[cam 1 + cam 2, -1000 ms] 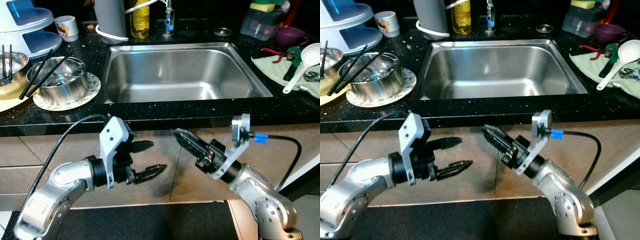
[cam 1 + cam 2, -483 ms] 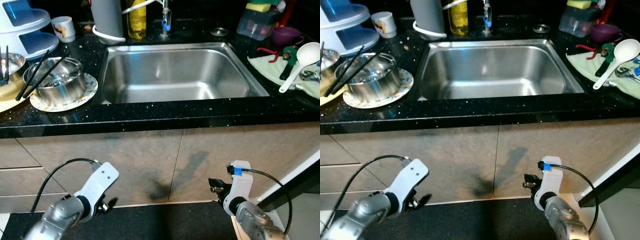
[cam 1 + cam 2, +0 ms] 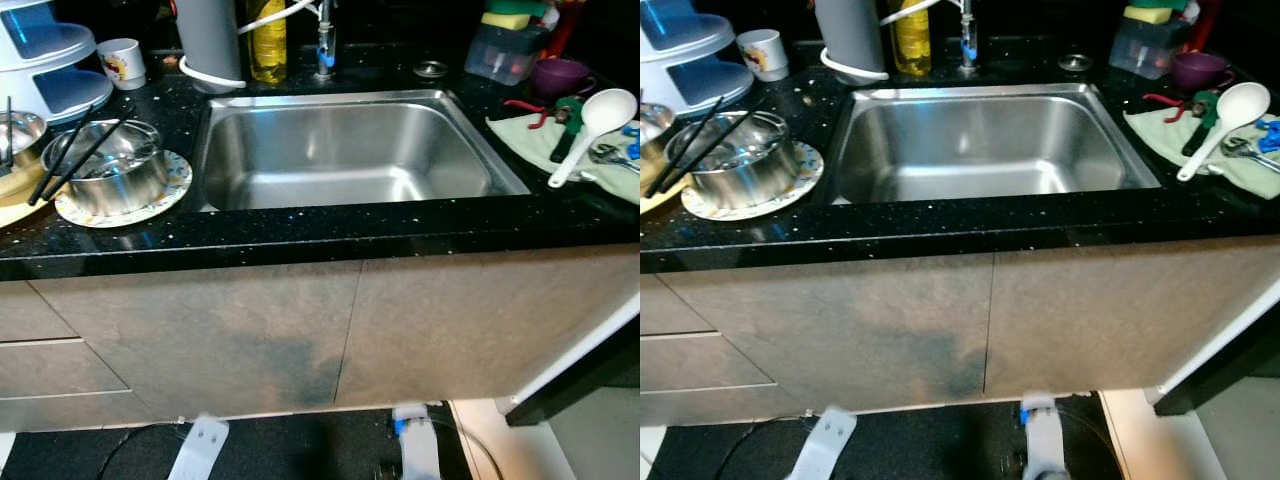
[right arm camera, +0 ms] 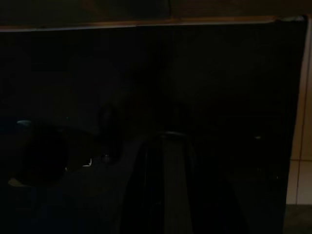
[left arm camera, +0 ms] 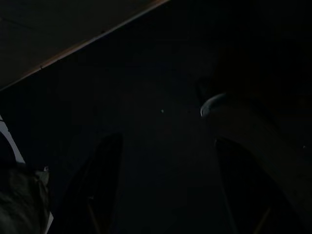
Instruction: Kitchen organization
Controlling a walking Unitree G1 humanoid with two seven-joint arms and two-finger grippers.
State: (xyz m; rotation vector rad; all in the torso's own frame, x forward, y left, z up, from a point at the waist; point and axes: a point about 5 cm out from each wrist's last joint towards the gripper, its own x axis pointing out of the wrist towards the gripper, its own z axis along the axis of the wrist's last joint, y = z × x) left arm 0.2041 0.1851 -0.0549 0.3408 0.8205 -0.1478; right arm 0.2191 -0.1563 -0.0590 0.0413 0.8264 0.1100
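Looking down over the counter, I found both arms hanging low at the bottom edge of the frame, against the dark floor mat (image 3: 300, 450) below the cabinet fronts (image 3: 250, 330). On the left gripper (image 5: 165, 190), the wrist view showed two black fingers (image 5: 100, 185) spread well apart with nothing between them. On the right gripper (image 4: 163, 190), the wrist view was too dark; I could not tell how its fingers stood.

All kitchenware lay well above and apart from both grippers. I noted a steel bowl (image 3: 105, 175) on a patterned plate (image 3: 165, 190) at centre left, with black chopsticks (image 3: 70, 165) leaning in it. A white ladle (image 3: 590, 125) rested on a pale cloth (image 3: 520, 135) at upper right.

The sink (image 3: 345, 150) stood at upper centre, its basin bare. The black countertop (image 3: 320, 230) edge ran across mid-frame.
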